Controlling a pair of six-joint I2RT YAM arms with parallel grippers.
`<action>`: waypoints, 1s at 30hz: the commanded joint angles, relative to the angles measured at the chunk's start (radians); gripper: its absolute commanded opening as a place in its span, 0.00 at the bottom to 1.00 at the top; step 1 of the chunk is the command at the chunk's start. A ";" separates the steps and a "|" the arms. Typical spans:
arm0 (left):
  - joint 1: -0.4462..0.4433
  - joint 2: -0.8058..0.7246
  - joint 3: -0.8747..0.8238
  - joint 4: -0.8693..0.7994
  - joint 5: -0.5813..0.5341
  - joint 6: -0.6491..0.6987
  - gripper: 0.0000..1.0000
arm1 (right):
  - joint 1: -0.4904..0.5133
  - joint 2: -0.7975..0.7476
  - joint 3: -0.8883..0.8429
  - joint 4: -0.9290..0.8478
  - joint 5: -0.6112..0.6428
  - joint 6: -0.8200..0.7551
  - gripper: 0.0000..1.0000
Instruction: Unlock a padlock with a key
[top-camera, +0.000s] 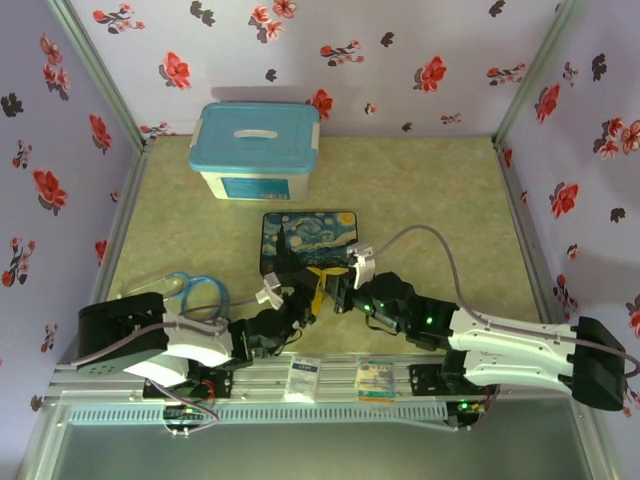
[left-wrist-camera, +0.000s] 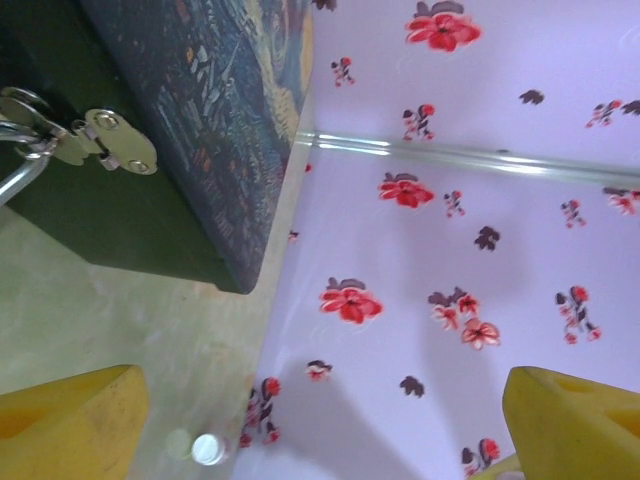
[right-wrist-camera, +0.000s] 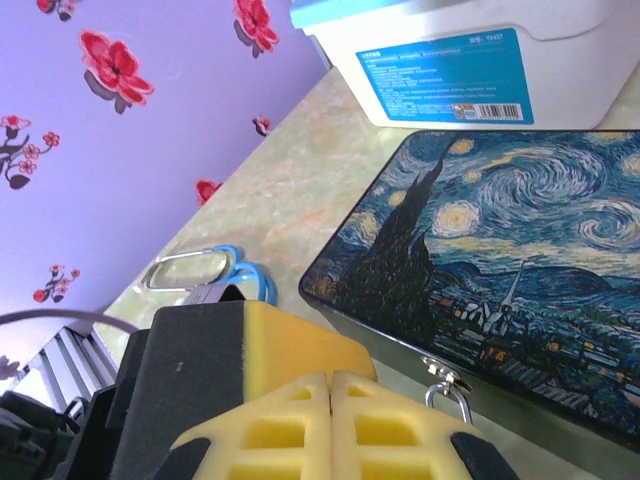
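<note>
The padlock's thin silver shackle (left-wrist-camera: 18, 180) hangs from the metal hasp (left-wrist-camera: 112, 140) on the front of the Starry Night box (top-camera: 308, 238). In the right wrist view the shackle (right-wrist-camera: 449, 402) drops behind my fingers, which hide the padlock's body. The key is hidden. My right gripper (right-wrist-camera: 331, 425) is shut, its yellow pads pressed together just in front of the box's near side. My left gripper (left-wrist-camera: 320, 440) is open wide with nothing between its fingers; it points past the box's corner. In the top view my left gripper (top-camera: 303, 300) and right gripper (top-camera: 333, 288) meet at the box's front edge.
A white bin with a blue lid (top-camera: 255, 150) stands behind the box. A stethoscope with blue tubing (top-camera: 200, 292) lies at the left near my left arm. A small white round object (left-wrist-camera: 208, 449) sits on the table by the flowered wall (left-wrist-camera: 450, 250).
</note>
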 joint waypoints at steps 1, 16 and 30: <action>-0.016 -0.018 0.014 0.124 -0.081 0.002 0.91 | -0.003 0.012 -0.034 0.096 0.034 0.025 0.00; -0.034 -0.106 0.004 -0.032 -0.102 -0.065 0.95 | -0.002 -0.007 -0.100 0.234 0.048 0.041 0.00; -0.039 -0.113 -0.022 0.057 -0.102 -0.060 0.90 | 0.037 0.187 -0.128 0.499 0.038 0.022 0.00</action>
